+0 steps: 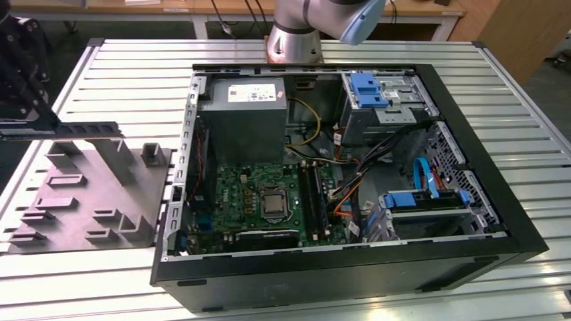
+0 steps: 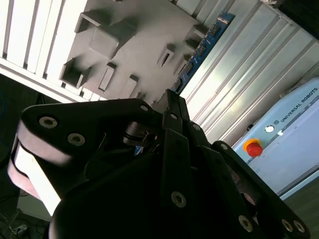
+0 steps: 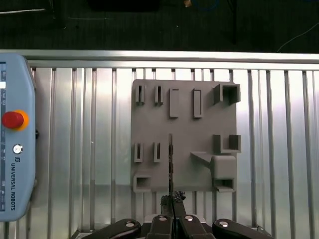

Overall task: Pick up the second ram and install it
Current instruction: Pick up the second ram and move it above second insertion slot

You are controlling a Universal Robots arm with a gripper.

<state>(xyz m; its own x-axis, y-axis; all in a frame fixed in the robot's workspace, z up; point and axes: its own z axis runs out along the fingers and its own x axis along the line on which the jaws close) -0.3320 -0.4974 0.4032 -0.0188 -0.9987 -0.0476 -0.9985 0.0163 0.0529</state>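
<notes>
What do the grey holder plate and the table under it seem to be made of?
The grey holder plate: probably moulded or printed plastic, matte, an even dull grey without glints. The table: likely bare aluminium, satin, its long ribbed slats reflecting light in bright streaks.

Second ram (image 1: 76,128) above fixture plate (image 1: 89,194) — exterior view's left of case (image 1: 357,267).

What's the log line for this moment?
gripper: shut on second ram | position: over grey fixture | install: not yet in motherboard
</notes>
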